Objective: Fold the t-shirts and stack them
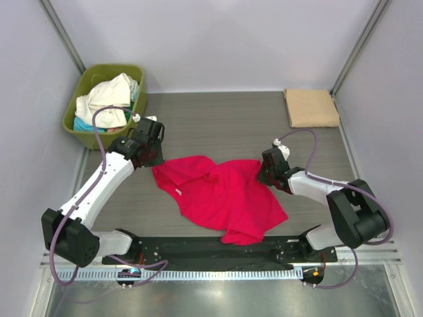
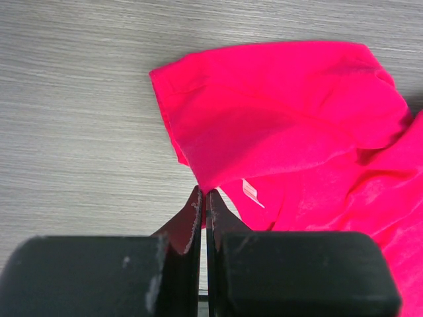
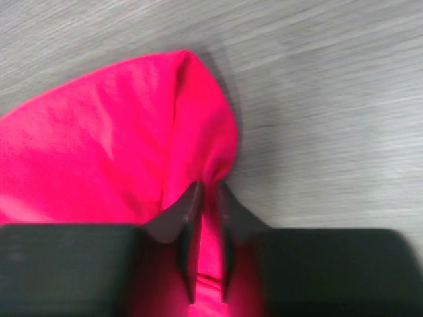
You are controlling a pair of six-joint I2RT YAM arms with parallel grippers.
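A crimson-red t-shirt (image 1: 225,198) lies crumpled on the grey table between my two arms. My left gripper (image 1: 154,162) is at its left edge, and in the left wrist view the left gripper (image 2: 203,193) is shut, pinching a fold of the red t-shirt (image 2: 284,119) near a small white label. My right gripper (image 1: 265,173) is at the shirt's right corner. Seen from the right wrist, the right gripper (image 3: 208,188) is shut narrowly on a bunched fold of the red t-shirt (image 3: 99,152). A folded tan t-shirt (image 1: 312,107) lies at the back right.
An olive-green tub (image 1: 71,120) stands at the back left with cream-white and teal t-shirts (image 1: 109,98) piled in it. Bare grey tabletop (image 1: 218,125) spreads behind the red shirt. A black strip runs along the near edge between the arm bases.
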